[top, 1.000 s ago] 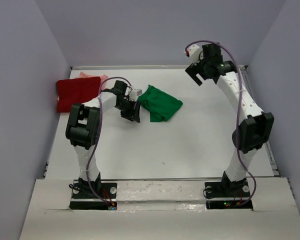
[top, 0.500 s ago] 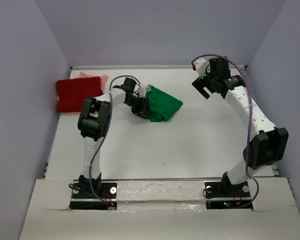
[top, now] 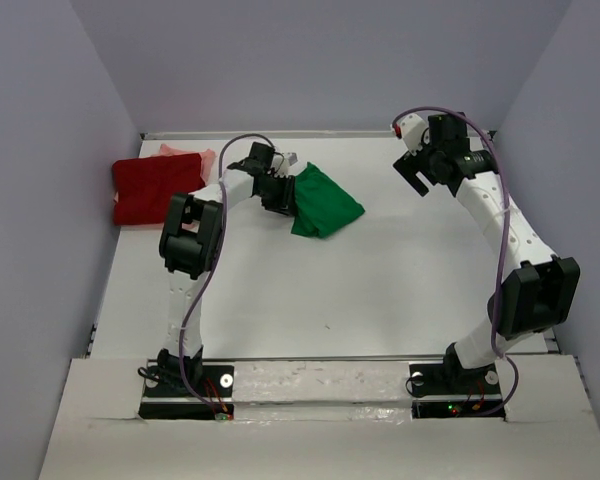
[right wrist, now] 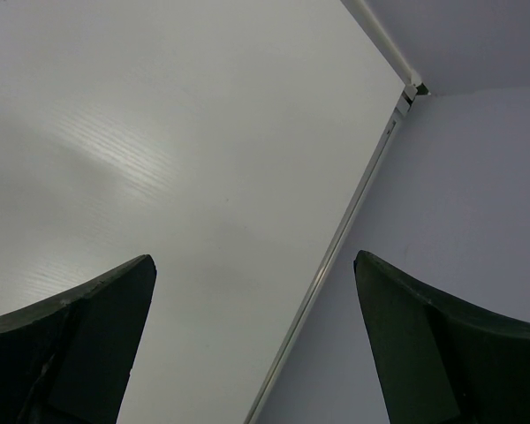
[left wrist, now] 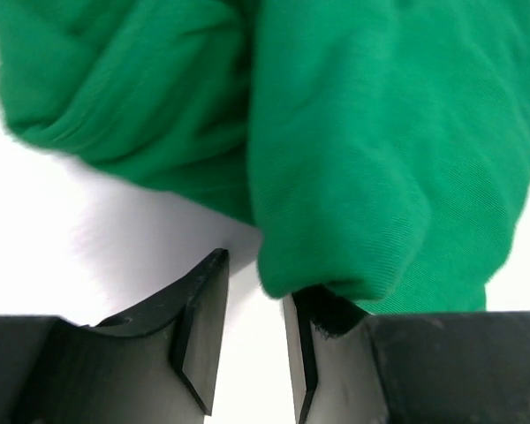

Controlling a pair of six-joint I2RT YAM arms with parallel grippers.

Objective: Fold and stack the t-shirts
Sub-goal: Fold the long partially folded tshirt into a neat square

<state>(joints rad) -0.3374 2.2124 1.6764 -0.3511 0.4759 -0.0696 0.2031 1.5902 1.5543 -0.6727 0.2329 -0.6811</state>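
Note:
The bright green t-shirt (top: 326,202) lies bunched on the white table, near the centre toward the back. My left gripper (top: 280,190) is at its left edge. In the left wrist view the green t-shirt (left wrist: 380,132) fills the top and drapes over the right finger (left wrist: 305,353). The left gripper (left wrist: 252,287) has a narrow gap showing only bare table, so it is open. The dark red t-shirt (top: 155,188) lies folded at the far left, with the salmon-pink t-shirt (top: 192,154) peeking out behind it. My right gripper (top: 416,172) hangs wide open and empty above the back right; the right gripper (right wrist: 254,263) sees table, the edge rail and the grey walls.
Grey walls enclose the table on three sides. The table's right edge rail (right wrist: 353,212) runs under the right gripper, with its back corner (right wrist: 411,90) close by. Both arm bases (top: 185,380) stand at the near edge.
My left gripper moved right and back to the green t-shirt's edge, its jaws narrowing, and the cloth shifted slightly. The right arm swung right and a little toward the rail.

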